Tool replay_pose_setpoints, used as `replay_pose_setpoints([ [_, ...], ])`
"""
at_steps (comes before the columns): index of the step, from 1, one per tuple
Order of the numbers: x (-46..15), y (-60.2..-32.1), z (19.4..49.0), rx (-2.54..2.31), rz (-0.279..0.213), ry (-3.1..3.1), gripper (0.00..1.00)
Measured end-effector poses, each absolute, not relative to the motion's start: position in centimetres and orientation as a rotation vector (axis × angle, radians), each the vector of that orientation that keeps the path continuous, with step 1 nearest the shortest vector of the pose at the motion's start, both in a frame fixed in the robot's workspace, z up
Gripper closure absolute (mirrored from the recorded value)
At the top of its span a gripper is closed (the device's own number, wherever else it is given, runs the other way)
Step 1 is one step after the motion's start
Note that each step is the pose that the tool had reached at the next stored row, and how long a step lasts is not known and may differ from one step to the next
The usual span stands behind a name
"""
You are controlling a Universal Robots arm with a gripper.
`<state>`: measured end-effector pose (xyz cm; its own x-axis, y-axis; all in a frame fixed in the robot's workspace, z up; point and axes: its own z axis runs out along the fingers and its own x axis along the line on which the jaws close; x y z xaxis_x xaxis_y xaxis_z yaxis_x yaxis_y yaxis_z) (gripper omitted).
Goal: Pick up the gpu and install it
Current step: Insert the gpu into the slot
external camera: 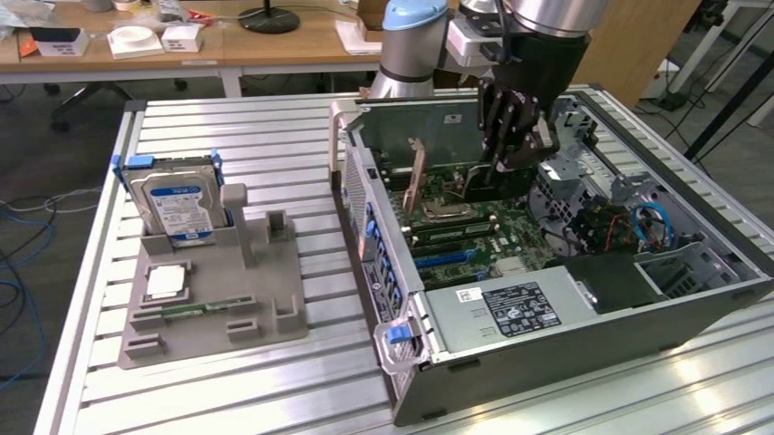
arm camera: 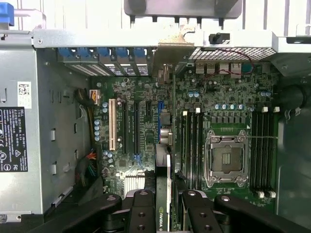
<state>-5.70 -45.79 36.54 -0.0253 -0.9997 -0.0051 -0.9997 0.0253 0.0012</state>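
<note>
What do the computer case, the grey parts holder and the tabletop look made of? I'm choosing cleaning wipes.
Computer case: looks like sheet metal, dull grey, with thin folded edges and punched holes.
Grey parts holder: probably plastic, perhaps printed; matte, uniform grey, with chunky moulded slots.
Tabletop: apparently aluminium, a brushed silver finish with parallel grooves that catch glare.
</note>
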Motion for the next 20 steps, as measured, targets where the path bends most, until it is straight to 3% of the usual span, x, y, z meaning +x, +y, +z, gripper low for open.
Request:
replay_pose_setpoints([
  [20, -5.7, -46.6, 34.4, -2.190, 0.007, 2.248, 0.74],
])
